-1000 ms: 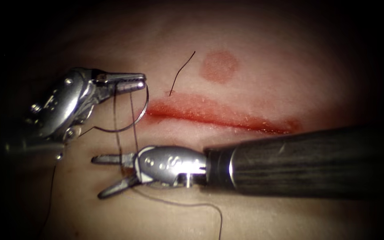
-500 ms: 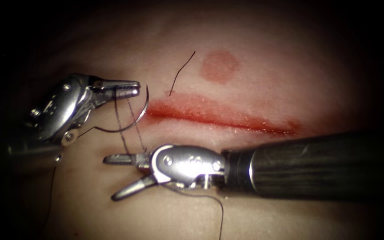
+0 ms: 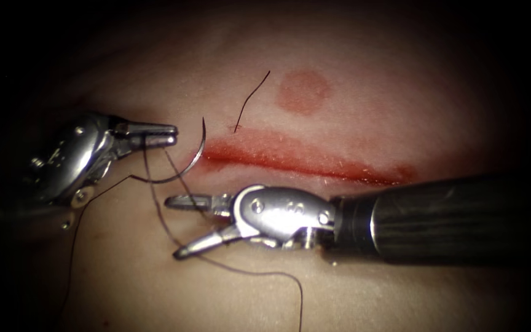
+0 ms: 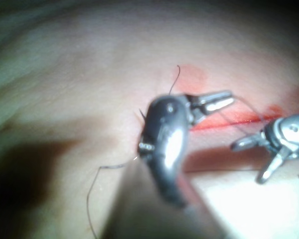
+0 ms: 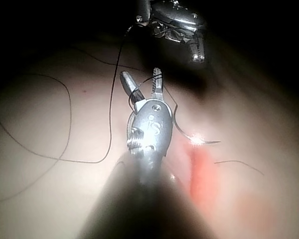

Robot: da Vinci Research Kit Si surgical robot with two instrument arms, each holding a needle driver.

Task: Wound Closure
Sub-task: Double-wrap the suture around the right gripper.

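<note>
Right end effector (image 3: 182, 226) has shifted right, gaping, empty — left end effector (image 3: 162, 134) clamps 1 thread (image 3: 155, 203); 1 needle (image 3: 188, 161) free.

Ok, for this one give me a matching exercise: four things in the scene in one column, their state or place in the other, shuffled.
Things:
1. left end effector
2. right end effector
3. needle
4. cut end of thread

States or places:
A. open, holding nothing, below the cut
B. by the cut's left end, held by neither tool
C. above the cut, beside the round red mark
D. shut on the thread

Pairs: 1-D, 2-A, 3-B, 4-C
</note>
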